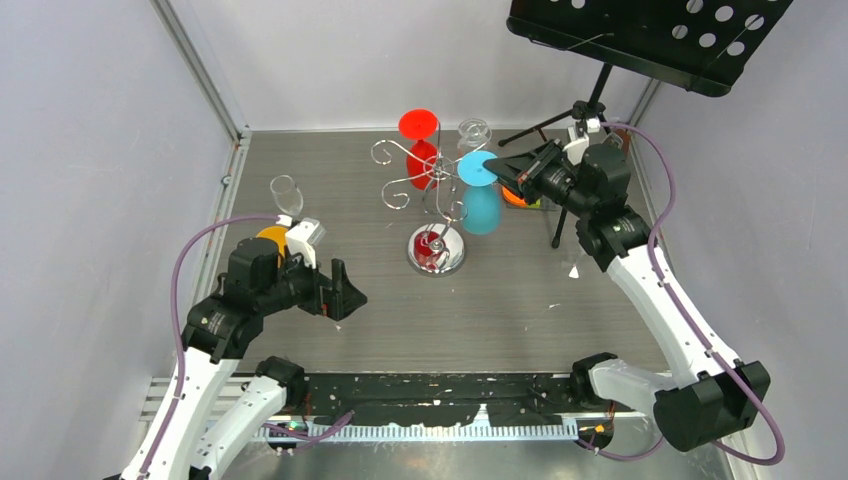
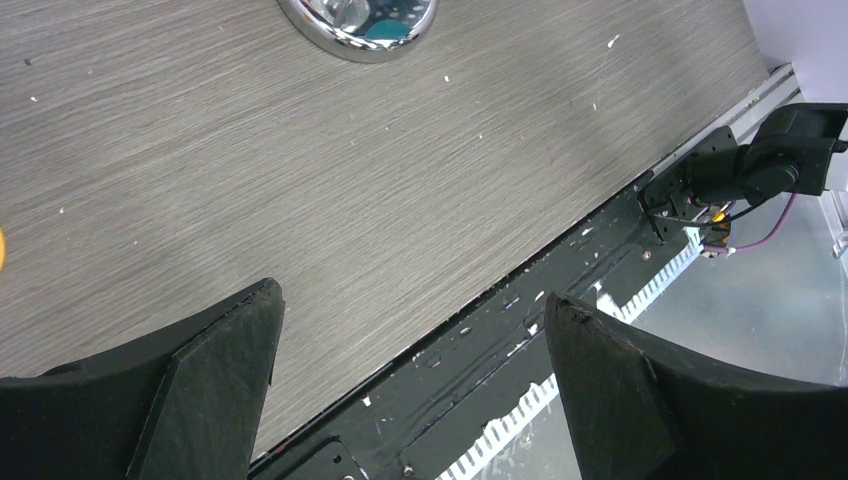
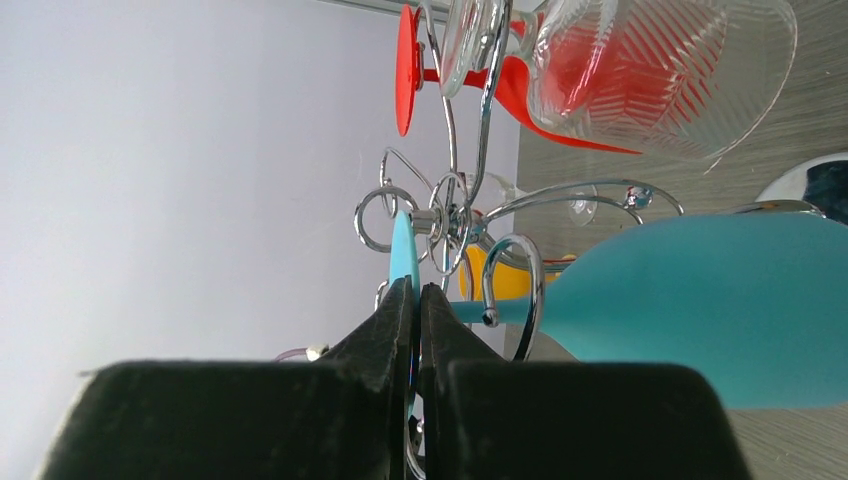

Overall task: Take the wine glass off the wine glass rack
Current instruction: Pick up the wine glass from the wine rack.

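Pinched tight in the right gripper point(image 3: 412, 305): the thin foot of the blue wine glass point(image 3: 690, 300), hanging bowl-down with its stem passing through a scroll loop of the wine glass rack point(image 1: 437, 250). Risks dragging or tipping the light chrome stand if pulled off line with that loop. Risks, too, slipping from so narrow an edge grip. Crowding close on neighbouring arms: a red wine glass point(image 1: 421, 150) and a clear ribbed glass point(image 3: 650, 80), likely to swing or knock if the rack jolts. Poised with jaws wide apart above the table point(image 1: 540, 300), well away from the rack: the left gripper point(image 2: 410, 390). Just behind the right arm: the black music stand point(image 1: 650, 40) and its tripod, probably hemming in any backward pull.
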Robot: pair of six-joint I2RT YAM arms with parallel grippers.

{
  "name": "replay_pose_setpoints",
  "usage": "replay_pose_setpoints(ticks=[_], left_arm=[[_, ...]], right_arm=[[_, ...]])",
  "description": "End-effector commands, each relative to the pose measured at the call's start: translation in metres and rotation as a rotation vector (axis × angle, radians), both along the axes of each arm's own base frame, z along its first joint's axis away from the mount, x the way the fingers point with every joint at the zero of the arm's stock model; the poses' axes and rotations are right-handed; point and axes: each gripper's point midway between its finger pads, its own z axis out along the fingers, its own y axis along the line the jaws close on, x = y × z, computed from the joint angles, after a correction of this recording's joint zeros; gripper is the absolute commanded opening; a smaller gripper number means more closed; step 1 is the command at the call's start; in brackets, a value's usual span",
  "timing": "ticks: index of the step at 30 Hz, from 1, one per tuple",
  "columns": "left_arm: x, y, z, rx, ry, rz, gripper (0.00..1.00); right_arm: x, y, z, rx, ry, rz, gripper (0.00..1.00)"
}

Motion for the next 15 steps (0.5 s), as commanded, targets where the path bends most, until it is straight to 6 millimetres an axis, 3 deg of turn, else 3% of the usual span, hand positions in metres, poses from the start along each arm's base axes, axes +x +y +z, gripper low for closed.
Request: replay_pose_setpoints(ticks=[1,15], left_arm=[[0.002,-0.002,0.007,-0.012,-0.028,-0.006,1.00],[0.002,0.000,0.006,-0.009,-0.018,0.009,1.00]], right_arm=[[0.007,-0.002,0.038,0.031,-0.102,-0.029,0.06],[0.033,-0.013,0.039,0.025,-0.094,-0.112,0.06]])
